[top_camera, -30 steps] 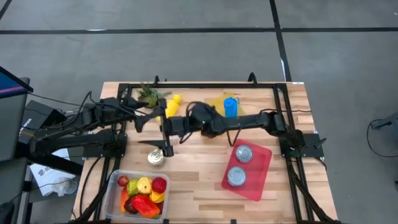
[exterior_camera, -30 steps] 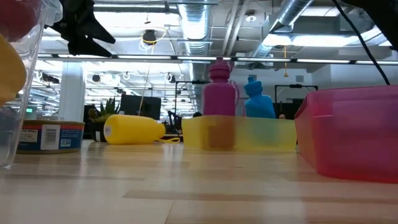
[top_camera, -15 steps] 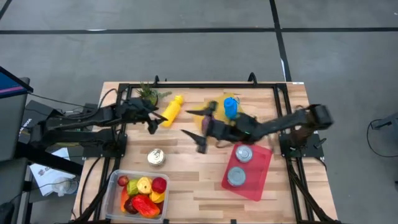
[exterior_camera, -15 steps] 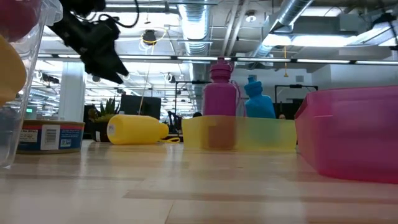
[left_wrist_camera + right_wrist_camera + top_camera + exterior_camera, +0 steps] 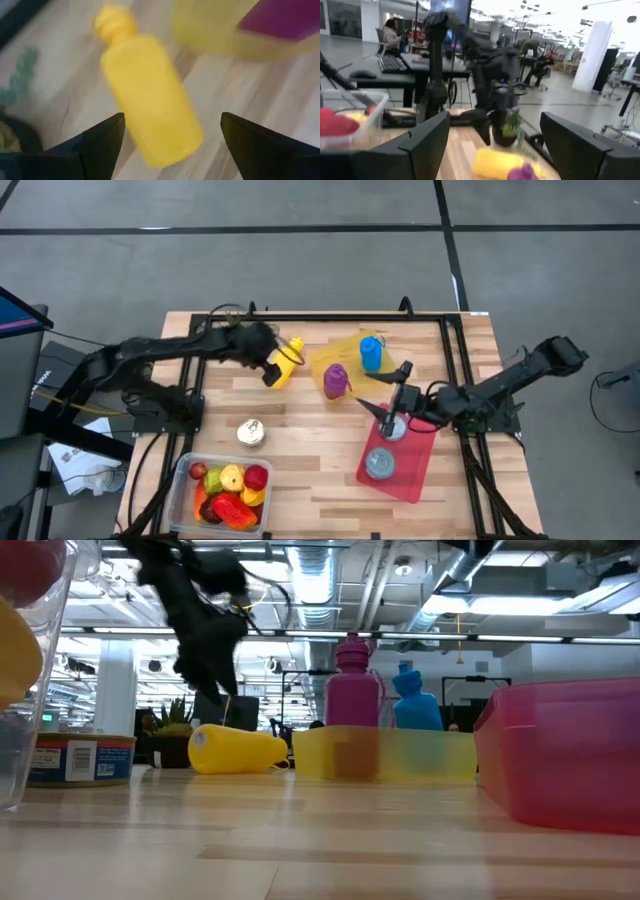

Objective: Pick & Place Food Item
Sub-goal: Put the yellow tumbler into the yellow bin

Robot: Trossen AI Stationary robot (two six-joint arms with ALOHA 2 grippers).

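Observation:
A clear tub of fruit stands at the near left, with a tin can standing just beyond it. Two more cans stand in the red tray. A yellow bottle lies on its side at the far left. My left gripper hangs open over it, slanting down, one finger on each side of it. My right gripper is open and level above the red tray's far end, facing the table's left. My left gripper straddles the middle of the yellow bottle's body from above, fingers across it. The bottle lies on the table. Whether a finger touches it I cannot tell.
A purple bottle and a blue bottle stand upright at the yellow tray in the far middle. A small potted plant stands behind the yellow bottle. Bare wood lies in the near middle.
My right gripper has drawn back from the table's middle toward the right edge and now points level. My left gripper has reached out toward the yellow bottle, tipping down over it. The bottle has shifted a little toward the right.

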